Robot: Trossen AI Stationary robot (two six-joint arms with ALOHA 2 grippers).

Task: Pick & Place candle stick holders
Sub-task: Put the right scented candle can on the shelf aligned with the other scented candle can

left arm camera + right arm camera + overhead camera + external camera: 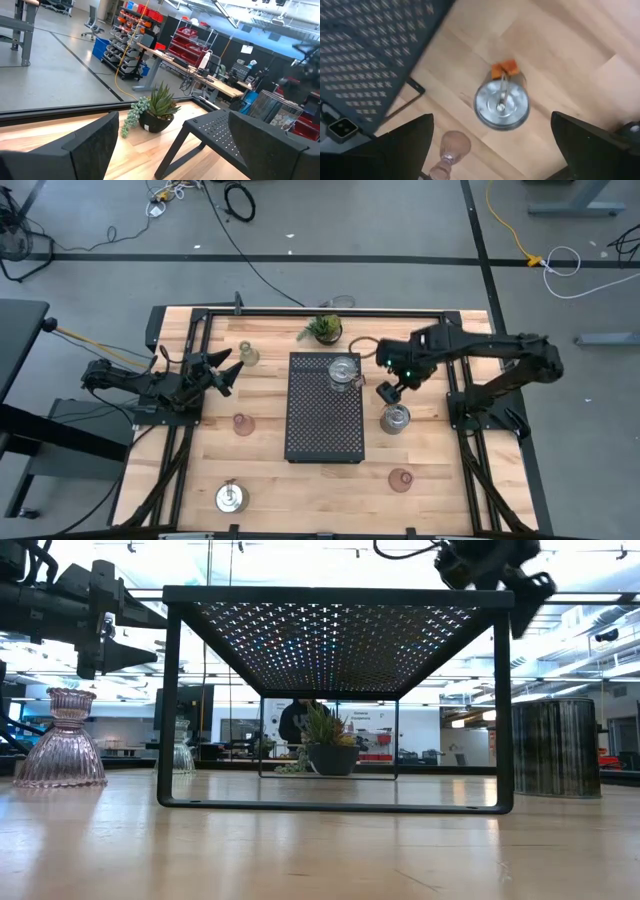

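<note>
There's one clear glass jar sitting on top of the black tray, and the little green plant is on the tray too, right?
Not quite. The glass jar is on the black tray, but the high view shows the green plant standing on the wooden table beyond the tray's far end, not on it.

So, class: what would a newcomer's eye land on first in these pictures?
First, the black perforated rectangular tray standing on legs at the table's middle, with a clear glass jar on its far end. Next, the right gripper, jaws open, hovers above another glass jar just right of the tray. A small green potted plant sits at the far edge.
</note>
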